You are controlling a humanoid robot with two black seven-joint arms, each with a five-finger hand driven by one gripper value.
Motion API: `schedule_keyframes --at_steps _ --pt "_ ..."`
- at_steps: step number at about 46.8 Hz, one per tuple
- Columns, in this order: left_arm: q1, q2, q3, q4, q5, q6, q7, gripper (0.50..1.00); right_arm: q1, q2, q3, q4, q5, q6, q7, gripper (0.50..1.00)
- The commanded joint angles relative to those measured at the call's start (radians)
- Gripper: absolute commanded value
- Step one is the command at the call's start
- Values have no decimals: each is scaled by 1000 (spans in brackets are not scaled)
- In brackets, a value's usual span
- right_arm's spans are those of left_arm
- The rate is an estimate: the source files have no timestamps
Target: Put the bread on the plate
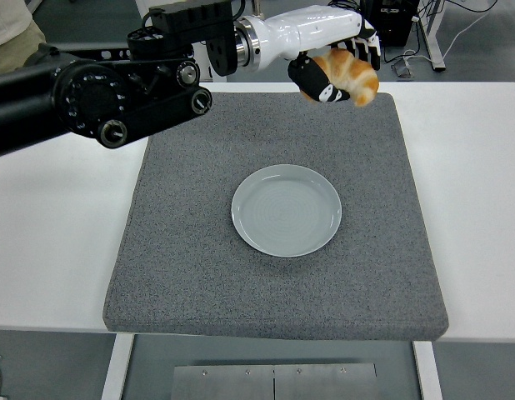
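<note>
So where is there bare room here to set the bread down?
The plate is bare, and grey mat lies free all around it. White table is open left and right of the mat. Only the mat's far edge is crowded: the left hand holds the bread above its far right corner, and the arm crosses its far left corner.

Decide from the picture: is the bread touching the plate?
Apart. In the head view, the left hand holds the bread near the grey mat's far edge, and bare mat lies between it and the empty plate.
</note>
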Motion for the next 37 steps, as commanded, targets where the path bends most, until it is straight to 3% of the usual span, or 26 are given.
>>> schedule_keyframes --at_steps 1,27,37 --pt "3 -20 23 4 2 1 -2 500 0 0 0 0 0 0 0 1000" --pt "164 -53 26 57 118 11 -11 500 0 0 0 0 0 0 0 1000" --pt "252 -106 26 83 149 40 -17 500 0 0 0 0 0 0 0 1000"
